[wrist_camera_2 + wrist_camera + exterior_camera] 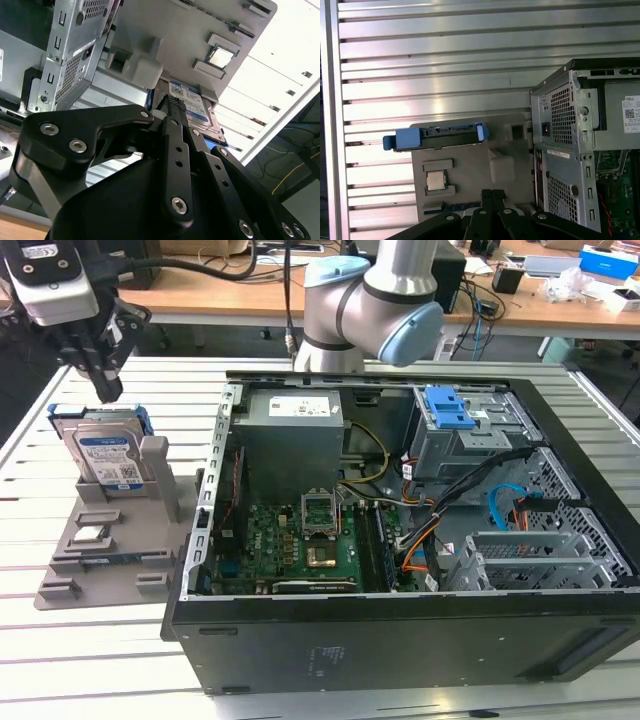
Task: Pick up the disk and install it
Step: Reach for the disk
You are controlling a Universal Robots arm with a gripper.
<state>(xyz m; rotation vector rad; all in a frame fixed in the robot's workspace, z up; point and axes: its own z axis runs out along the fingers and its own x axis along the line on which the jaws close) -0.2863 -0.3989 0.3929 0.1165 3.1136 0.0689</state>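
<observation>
Claw (106, 390) is closed: fingers pressed together, nothing between them. It hangs just above the disk (105, 455), with no contact that I can see.

The disk stands upright on one edge in a slot along the far edge of the grey fixture plate (110, 578). In the exterior view its label faces the camera and the blue frame runs round its rim. The first wrist view shows it edge-on as a blue strip across the plate.

A small square chip (91, 534) lies flat in a pocket nearer the plate's middle, apart from the disk.

The plate sits on the slatted worktop (90, 670) toward the edge at the exterior view's left, just beside the PC case (400, 650). The case lies on its side, open face up, board exposed. A blue latch (449, 408) sits on its grey cage near the case's far edge.
</observation>
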